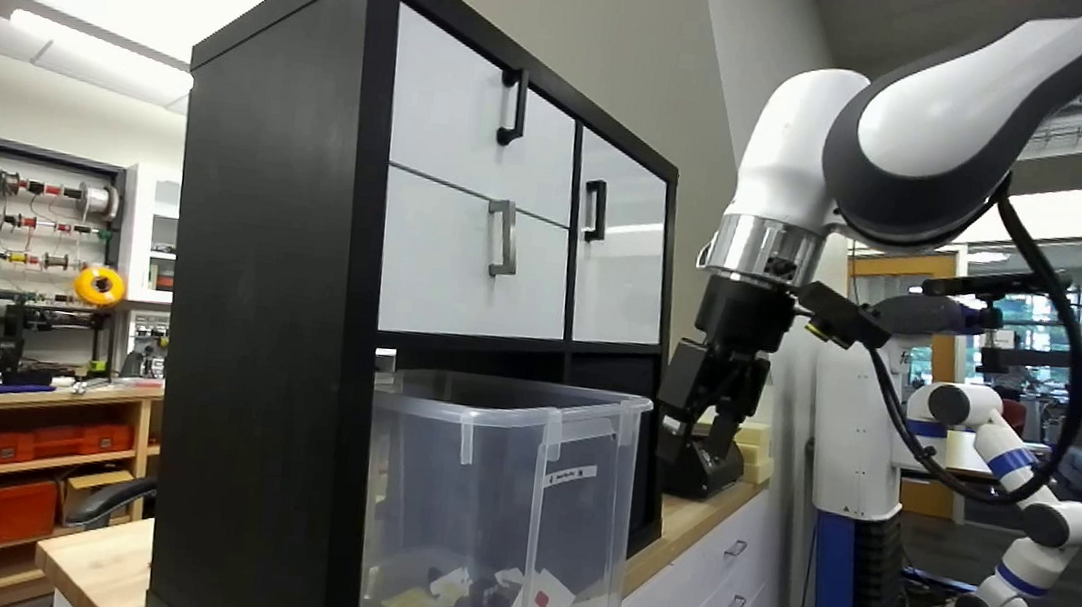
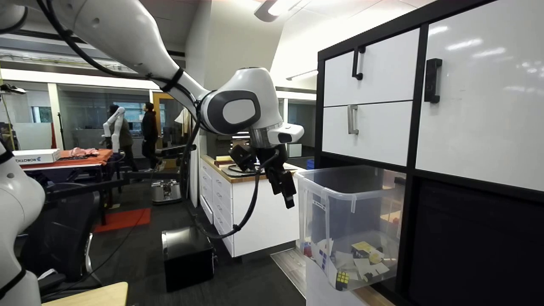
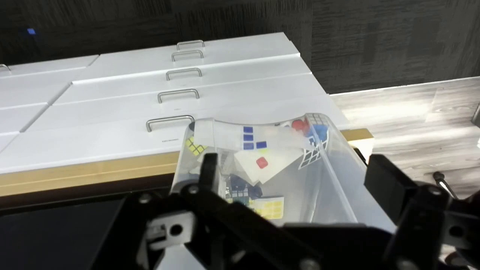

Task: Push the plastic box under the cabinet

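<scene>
The plastic box (image 1: 484, 458) is a clear open-topped bin with papers and cubes inside. It sits partly in the cabinet's open lower compartment, its outer part sticking out past the counter edge in an exterior view (image 2: 352, 212). The cabinet (image 1: 264, 264) has a black frame and white fronts with handles; its fronts also show here (image 2: 369, 80). My gripper (image 1: 697, 441) points down just outside the box's outer wall, near rim height (image 2: 289, 199). Whether it touches the box cannot be told. In the wrist view the fingers (image 3: 294, 165) are wide apart with the box (image 3: 330, 191) beyond them.
The cabinet stands on a wood-topped counter (image 1: 690, 515) with white drawers below. A black device (image 1: 709, 470) stands on that counter. A white drawer unit (image 2: 267, 216) stands behind the gripper. A cable (image 2: 250, 208) hangs from the arm. A second robot (image 1: 865, 428) stands behind.
</scene>
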Tool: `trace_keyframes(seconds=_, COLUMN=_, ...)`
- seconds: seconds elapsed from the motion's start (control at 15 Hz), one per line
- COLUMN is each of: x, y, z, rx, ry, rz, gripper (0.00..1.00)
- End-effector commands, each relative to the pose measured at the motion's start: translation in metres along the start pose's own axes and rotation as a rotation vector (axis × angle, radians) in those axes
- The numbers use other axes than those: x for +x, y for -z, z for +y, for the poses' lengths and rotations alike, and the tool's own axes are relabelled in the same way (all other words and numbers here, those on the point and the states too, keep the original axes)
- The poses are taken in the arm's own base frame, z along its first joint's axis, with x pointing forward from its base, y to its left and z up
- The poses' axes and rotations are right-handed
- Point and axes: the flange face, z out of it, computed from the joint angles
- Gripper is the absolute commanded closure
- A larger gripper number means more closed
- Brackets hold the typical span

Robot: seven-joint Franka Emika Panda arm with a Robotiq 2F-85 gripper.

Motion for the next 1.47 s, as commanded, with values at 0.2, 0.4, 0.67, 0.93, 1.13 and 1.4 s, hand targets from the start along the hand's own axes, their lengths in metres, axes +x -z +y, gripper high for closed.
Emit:
trace_keyframes(seconds=0.2, x=0.033, y=-0.039, z=0.014, rx=0.021, ry=0.062, rz=0.12, gripper=0.0)
trace_keyframes(seconds=0.4, x=0.041, y=-0.056, z=0.018, rx=0.024, ry=0.101, rz=0.163, gripper=0.0)
trace_keyframes(seconds=0.67, x=0.057, y=-0.071, z=0.021, rx=0.039, ry=0.129, rz=0.2, gripper=0.0)
trace_keyframes(seconds=0.93, x=0.076, y=-0.078, z=0.024, rx=0.046, ry=0.159, rz=0.215, gripper=0.0)
trace_keyframes(seconds=1.13, x=0.09, y=-0.08, z=0.027, rx=0.046, ry=0.176, rz=0.224, gripper=0.0)
trace_keyframes(seconds=1.4, x=0.106, y=-0.086, z=0.023, rx=0.049, ry=0.195, rz=0.234, gripper=0.0)
